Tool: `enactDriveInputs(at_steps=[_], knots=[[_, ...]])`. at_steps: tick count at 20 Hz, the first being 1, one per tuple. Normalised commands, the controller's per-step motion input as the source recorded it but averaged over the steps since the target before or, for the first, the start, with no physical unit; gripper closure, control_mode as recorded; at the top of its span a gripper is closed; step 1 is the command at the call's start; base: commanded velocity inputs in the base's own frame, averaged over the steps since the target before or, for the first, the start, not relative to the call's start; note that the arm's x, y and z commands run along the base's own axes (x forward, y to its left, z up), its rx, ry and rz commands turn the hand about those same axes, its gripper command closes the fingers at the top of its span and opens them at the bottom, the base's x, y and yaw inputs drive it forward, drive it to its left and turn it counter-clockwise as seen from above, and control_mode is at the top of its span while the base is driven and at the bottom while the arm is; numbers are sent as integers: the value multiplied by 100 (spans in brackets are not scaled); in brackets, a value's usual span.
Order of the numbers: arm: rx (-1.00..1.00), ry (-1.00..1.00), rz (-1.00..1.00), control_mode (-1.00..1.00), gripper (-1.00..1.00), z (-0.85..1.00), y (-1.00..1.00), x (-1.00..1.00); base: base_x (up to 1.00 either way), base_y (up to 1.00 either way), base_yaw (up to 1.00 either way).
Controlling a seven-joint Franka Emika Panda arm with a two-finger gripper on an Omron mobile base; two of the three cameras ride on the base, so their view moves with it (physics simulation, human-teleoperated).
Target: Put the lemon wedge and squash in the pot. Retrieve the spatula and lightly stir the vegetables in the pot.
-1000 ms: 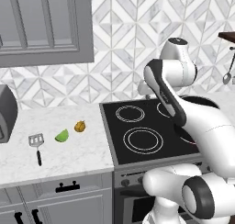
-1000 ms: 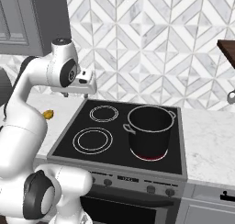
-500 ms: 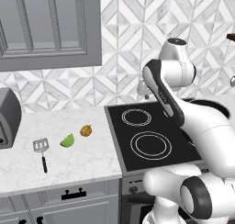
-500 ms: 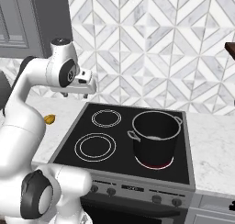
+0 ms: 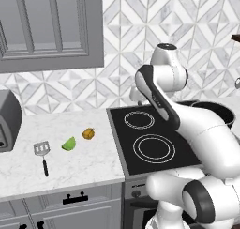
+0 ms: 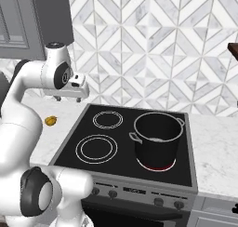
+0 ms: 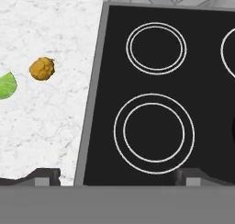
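Observation:
The lemon wedge [image 5: 69, 143] and the squash [image 5: 88, 133] lie side by side on the marble counter left of the stove. The spatula [image 5: 42, 150] rests a little further left, handle toward the counter's front edge. The black pot [image 6: 158, 135] stands on the stove's front right burner; in the left base view only its rim [image 5: 220, 108] peeks out behind my arm. My gripper [image 6: 69, 98] hangs open and empty above the stove's left edge, well above the surface. The hand view looks down on the squash [image 7: 42, 68], a sliver of the lemon wedge [image 7: 7, 85] and my gripper [image 7: 117, 177].
A grey toaster-like appliance [image 5: 9, 120] sits at the counter's far left. Grey wall cabinets [image 5: 51, 26] hang above the counter. The black stovetop [image 6: 111, 142] has two free left burners. A tiled wall closes off the back.
The whole scene has slid slightly right and down in both base views, mostly in the first half second, so the camera moved. The arm has swung left; the objects look unchanged.

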Motion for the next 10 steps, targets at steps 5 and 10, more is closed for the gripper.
enactDriveInputs(at_steps=[5,10], knots=[[4,12,1,-100,-100,-74,97,0,0,0,0],[0,2,0,-100,-100,-70,91,5,0,0,0]])
